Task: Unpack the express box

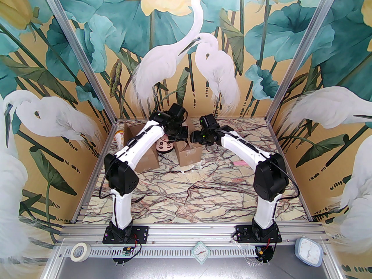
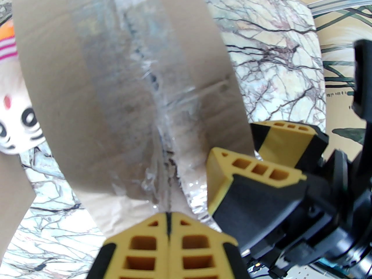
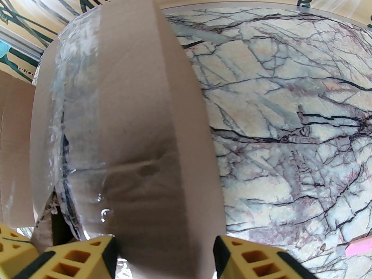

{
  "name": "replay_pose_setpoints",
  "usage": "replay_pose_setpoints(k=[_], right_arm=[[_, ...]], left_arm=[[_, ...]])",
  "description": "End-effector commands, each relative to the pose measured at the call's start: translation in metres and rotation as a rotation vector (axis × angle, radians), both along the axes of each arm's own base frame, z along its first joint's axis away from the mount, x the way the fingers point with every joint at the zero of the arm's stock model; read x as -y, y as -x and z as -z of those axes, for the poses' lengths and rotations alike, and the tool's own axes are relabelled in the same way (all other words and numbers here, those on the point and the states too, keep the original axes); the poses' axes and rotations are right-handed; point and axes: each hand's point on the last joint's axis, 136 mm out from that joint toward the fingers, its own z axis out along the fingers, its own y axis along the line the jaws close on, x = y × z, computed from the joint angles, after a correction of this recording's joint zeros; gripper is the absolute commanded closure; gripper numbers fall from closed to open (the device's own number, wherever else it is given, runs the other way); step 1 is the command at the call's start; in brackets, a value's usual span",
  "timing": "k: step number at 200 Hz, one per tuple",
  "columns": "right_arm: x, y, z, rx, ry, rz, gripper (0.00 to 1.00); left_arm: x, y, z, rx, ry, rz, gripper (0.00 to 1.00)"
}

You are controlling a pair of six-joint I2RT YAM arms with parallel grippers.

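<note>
Now your left claw is shut, its tips at the taped seam of the box; whether it pinches tape is unclear. Your right claw is open at the box. It sits far-centre on the desk, a white toy beside it.
</note>
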Motion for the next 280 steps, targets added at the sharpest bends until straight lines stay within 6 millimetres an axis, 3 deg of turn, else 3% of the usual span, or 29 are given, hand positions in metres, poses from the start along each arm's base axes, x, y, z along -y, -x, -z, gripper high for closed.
replay_pose_setpoints(k=[1,32,60,93,124,149,198,213,240,267,280], right_arm=[[0.025,0.002,0.031,-0.076,0.120,0.048,0.39],[0.022,0.000,0.022,-0.066,0.120,0.024,0.38],[0.005,0.005,-0.020,0.095,0.070,-0.082,0.27],[-0.005,0.026,-0.054,0.248,0.096,-0.226,0.19],[-0.018,0.048,-0.064,0.349,0.123,-0.328,0.12],[-0.018,0.052,-0.059,0.380,0.226,-0.341,0.08],[0.006,0.045,-0.037,0.419,0.454,-0.317,0.06],[0.010,0.047,-0.036,0.427,0.456,-0.332,0.06],[-0.001,0.060,-0.041,0.459,0.378,-0.397,0.07],[0.008,0.055,-0.026,0.428,0.464,-0.385,0.11],[0.003,0.055,-0.031,0.451,0.457,-0.406,0.13]], left_arm=[[0.001,0.007,-0.049,0.136,0.096,0.071,1.00],[0.002,0.012,-0.055,0.177,0.146,0.105,1.00],[0.002,0.013,-0.051,0.164,0.139,0.135,1.00],[0.006,0.014,-0.047,0.154,0.150,0.156,1.00],[0.011,0.013,-0.050,0.163,0.176,0.162,1.00],[0.016,0.014,-0.049,0.154,0.198,0.176,1.00],[0.024,0.018,-0.046,0.134,0.240,0.216,1.00],[0.025,0.018,-0.044,0.126,0.240,0.221,1.00],[0.028,0.019,-0.042,0.112,0.250,0.227,1.00],[0.034,0.021,-0.039,0.101,0.258,0.240,1.00],[0.035,0.021,-0.035,0.091,0.255,0.244,1.00]])
